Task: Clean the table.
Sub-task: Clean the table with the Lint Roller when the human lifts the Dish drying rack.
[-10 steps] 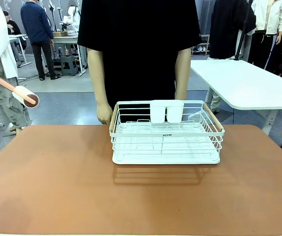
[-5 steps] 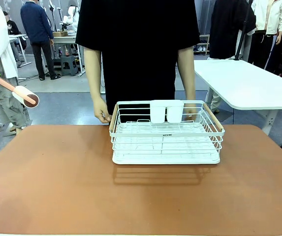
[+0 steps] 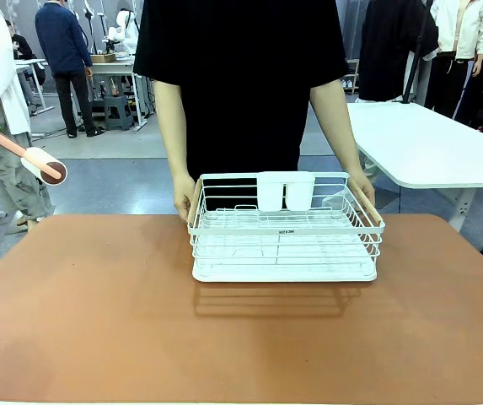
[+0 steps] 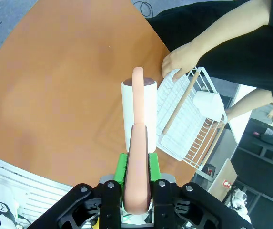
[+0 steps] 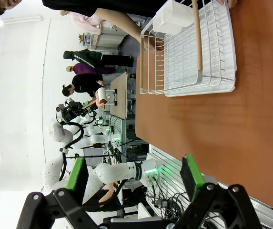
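Note:
The reddish-brown table (image 3: 98,312) carries a white wire rack (image 3: 283,232) at its far middle. A person stands behind it with one hand (image 3: 182,198) on the rack's left end and the other hand (image 3: 362,187) on its right wooden handle. My left gripper (image 4: 137,169) is shut on the pink handle of a lint roller (image 4: 138,109), held high above the table's left side; the white roll (image 3: 43,164) pokes in at the picture's left edge. My right gripper (image 5: 134,175) stands open with nothing between its green pads, over the table's near right part, the rack (image 5: 193,52) farther off.
A white cutlery holder (image 3: 285,191) hangs on the rack's far rail. A white-topped table (image 3: 418,139) stands behind at the right. Other people stand in the background. Bare tabletop (image 4: 55,95) stretches left, right and in front of the rack.
The person's hands have come forward and taken hold of both ends of the rack. The lint roller and my grippers have not moved.

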Robot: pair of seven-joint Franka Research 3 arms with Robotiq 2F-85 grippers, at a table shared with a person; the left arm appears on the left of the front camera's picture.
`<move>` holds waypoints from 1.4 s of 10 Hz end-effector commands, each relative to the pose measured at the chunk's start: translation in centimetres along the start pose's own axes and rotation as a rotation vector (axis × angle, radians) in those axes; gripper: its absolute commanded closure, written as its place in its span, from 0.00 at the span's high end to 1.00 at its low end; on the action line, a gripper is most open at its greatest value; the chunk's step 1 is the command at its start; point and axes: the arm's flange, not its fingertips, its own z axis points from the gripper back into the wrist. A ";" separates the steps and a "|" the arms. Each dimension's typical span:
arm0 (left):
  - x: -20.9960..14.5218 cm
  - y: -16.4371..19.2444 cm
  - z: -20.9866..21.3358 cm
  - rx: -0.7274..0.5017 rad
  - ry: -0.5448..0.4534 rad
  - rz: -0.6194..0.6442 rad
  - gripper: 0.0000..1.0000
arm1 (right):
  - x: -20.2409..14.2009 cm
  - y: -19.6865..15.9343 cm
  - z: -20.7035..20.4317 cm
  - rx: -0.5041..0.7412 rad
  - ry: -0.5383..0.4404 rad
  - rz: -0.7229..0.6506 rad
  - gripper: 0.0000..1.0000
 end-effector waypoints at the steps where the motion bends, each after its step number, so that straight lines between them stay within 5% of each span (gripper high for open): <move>1: -0.1 0.0 0.2 -0.002 -0.004 -0.001 0.00 | -0.2 0.1 0.1 0.010 0.003 0.008 1.00; 14: -0.1 0.0 0.2 -0.002 -0.004 -0.001 0.00 | -0.2 0.1 0.1 0.010 0.003 0.008 1.00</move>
